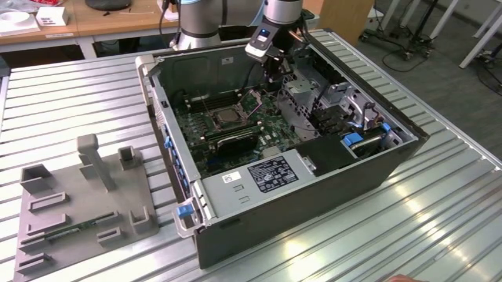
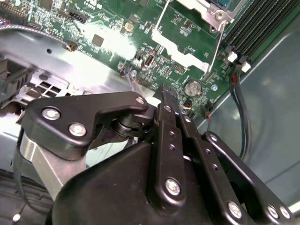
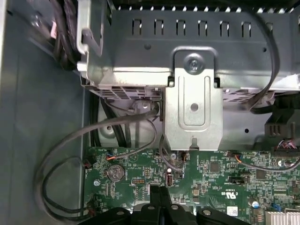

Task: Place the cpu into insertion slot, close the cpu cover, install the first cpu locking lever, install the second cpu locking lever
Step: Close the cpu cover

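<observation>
Black jaws hang over the green motherboard (image 3: pixel 140 173) inside the open computer case (image 1: pixel 314 194). They're pressed together, gripping nothing.

Cpu cover (image 1: pixel 223 120): silvery square frame with a window in its middle. It stands open, tilted up off the green board (image 1: pixel 192 132) inside the open case (image 1: pixel 330 188), between 9 and 10 o'clock from the case's middle in the exterior view. The socket shows a darker square; cannot tell if it is the cpu. Locking levers (image 2: pixel 214 44): thin bright wire rods running from the cover's corner across the board. Cannot tell if they are latched.
</observation>
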Available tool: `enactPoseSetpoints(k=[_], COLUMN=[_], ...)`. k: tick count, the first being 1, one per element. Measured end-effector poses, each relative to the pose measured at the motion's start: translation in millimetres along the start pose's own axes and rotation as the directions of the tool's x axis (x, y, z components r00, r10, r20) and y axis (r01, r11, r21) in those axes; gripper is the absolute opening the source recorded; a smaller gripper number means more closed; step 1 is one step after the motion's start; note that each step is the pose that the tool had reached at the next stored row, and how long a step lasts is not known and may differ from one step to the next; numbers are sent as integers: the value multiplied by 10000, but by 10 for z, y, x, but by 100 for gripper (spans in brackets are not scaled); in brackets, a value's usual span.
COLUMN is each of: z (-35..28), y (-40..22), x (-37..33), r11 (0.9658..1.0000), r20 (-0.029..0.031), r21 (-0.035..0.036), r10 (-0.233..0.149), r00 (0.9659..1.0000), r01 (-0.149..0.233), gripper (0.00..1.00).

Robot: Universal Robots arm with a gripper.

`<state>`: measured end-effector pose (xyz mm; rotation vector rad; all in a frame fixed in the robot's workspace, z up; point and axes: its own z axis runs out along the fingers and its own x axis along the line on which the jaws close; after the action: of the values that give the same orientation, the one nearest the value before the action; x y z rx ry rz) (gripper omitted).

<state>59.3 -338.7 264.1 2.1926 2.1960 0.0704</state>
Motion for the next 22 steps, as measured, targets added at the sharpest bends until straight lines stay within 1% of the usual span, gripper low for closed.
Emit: enactPoseSetpoints(k=[5, 9, 10, 11, 12, 17, 22], z=[78, 78, 82, 85, 86, 87, 132], y=[-12, -13, -13, -13, -13, -12, -15], x=[0, -1, 0, 0, -1, 0, -1], r11=[10000, 10000, 10000, 9999, 9997, 9997, 9997], r20=[-1, 5, 2, -2, -14, -16, -16], r21=[16, 18, 38, 147, 235, 240, 240], r10=[-1, 0, -1, 1, 3, 2, 2], r00=[10000, 10000, 10000, 10000, 10000, 10000, 10000], r01=[1, 0, 1, -1, -2, -1, -1], gripper=[10, 10, 10, 10, 10, 10, 10])
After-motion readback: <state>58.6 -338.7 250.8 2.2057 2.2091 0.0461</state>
